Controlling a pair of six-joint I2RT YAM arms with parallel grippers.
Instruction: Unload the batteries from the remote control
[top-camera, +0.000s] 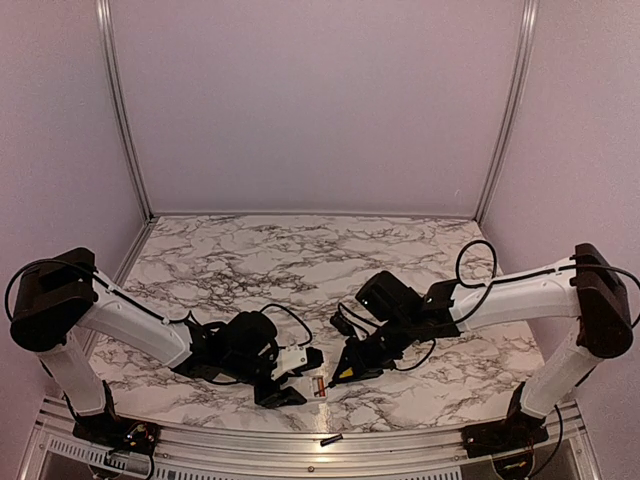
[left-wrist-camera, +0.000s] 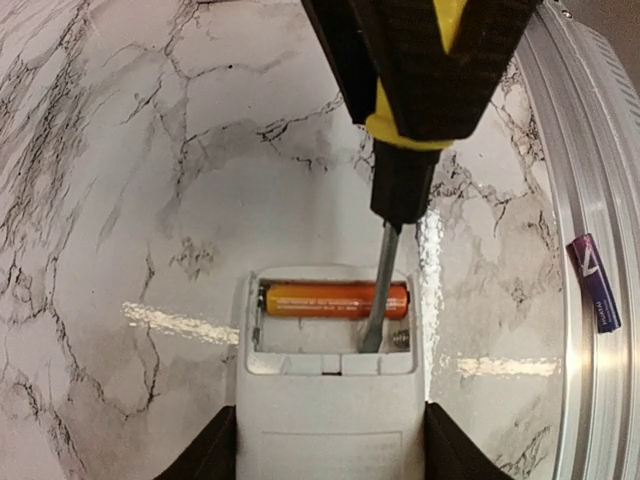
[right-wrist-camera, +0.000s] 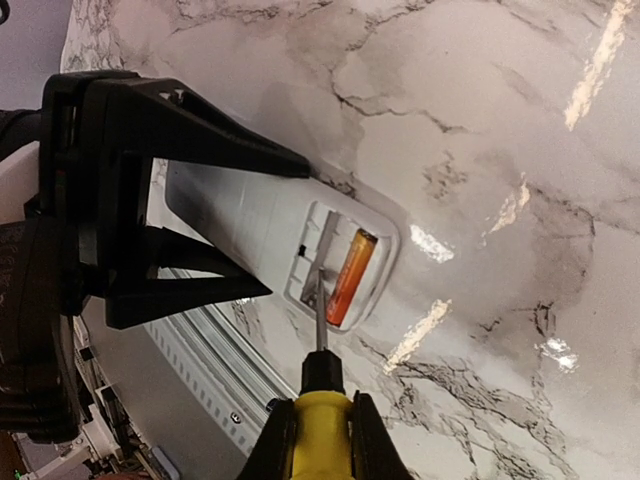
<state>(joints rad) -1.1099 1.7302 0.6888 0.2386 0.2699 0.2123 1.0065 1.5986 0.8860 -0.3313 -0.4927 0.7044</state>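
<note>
left arm stretched low and inward, left gripper (top-camera: 283, 376) clamped across remote control (left-wrist-camera: 330, 425), which lies flat on table (top-camera: 300, 255) near front edge. right arm angled down, right gripper (top-camera: 349, 368) clenched on screwdriver (right-wrist-camera: 320, 425), tip in open compartment beside orange battery (left-wrist-camera: 335, 299). second battery (left-wrist-camera: 594, 283) on rail (left-wrist-camera: 590, 150).

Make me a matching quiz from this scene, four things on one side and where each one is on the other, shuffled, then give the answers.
1 remote control
2 orange battery
3 screwdriver
4 purple battery

A lying on the metal rail
B clamped in the left gripper
C held by the right gripper
D seated in the open compartment

Pairs: 1-B, 2-D, 3-C, 4-A
</note>
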